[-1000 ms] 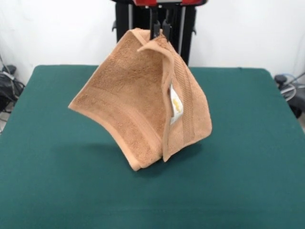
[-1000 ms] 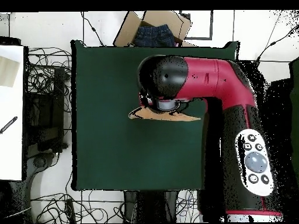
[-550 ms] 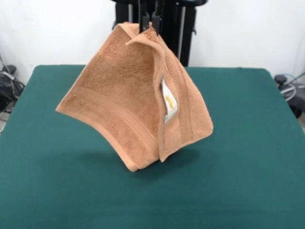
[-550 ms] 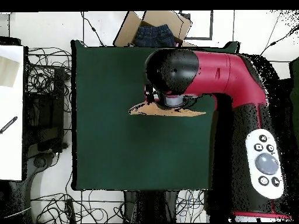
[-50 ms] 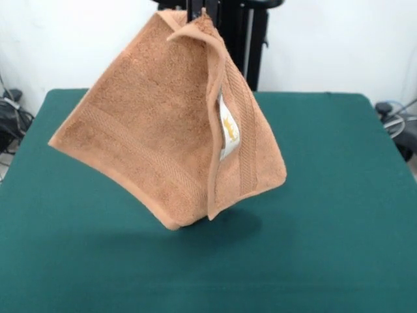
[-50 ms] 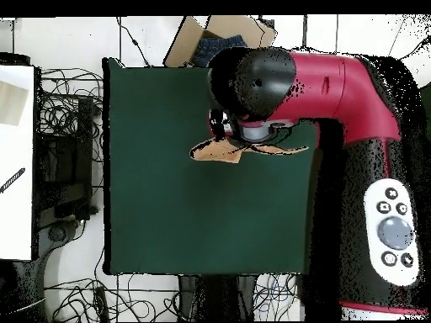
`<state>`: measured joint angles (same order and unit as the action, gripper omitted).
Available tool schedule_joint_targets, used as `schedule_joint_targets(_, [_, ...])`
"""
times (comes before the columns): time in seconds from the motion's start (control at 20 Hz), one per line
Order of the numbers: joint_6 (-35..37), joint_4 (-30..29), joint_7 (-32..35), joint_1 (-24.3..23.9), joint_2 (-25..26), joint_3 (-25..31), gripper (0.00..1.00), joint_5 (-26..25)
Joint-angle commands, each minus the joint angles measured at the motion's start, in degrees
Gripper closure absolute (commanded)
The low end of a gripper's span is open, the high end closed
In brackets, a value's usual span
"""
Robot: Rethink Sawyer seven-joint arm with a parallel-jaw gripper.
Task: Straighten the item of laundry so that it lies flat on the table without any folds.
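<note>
moved: towel (image 5: 163, 130) lifted higher than 1 s ago, lowest corner now clear off the surface (image 5: 339, 215)
gripper (image 5: 197, 12): clamped on towel's top corner, only tips visible at top edge
towel: hanging folded, white tag (image 5: 226, 132) facing front, shadow underneath
overhead: red arm (image 6: 337, 92) covers the grip, towel edge-on beneath it

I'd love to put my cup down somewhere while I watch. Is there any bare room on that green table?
Plenty. The table is bare green cloth on both sides of the towel and along the near edge in the front view. The gripper holds the towel up by its top; beneath its hanging corner is only bare cloth too.
</note>
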<state>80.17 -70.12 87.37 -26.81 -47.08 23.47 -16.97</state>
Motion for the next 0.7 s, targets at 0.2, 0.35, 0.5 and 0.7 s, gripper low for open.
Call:
schedule_joint_targets(0.2, [7.6,3.6,-13.4,0.1,1.5,5.0,1.00,-2.6])
schedule_joint_targets(0.35, [9.0,4.9,-13.4,0.0,1.7,5.4,1.00,-2.9])
schedule_joint_targets(0.5, [10.2,6.4,-13.3,0.2,2.0,5.6,1.00,-3.2])
schedule_joint_targets(0.7, [11.8,8.2,-13.3,0.5,2.6,5.7,1.00,-3.4])
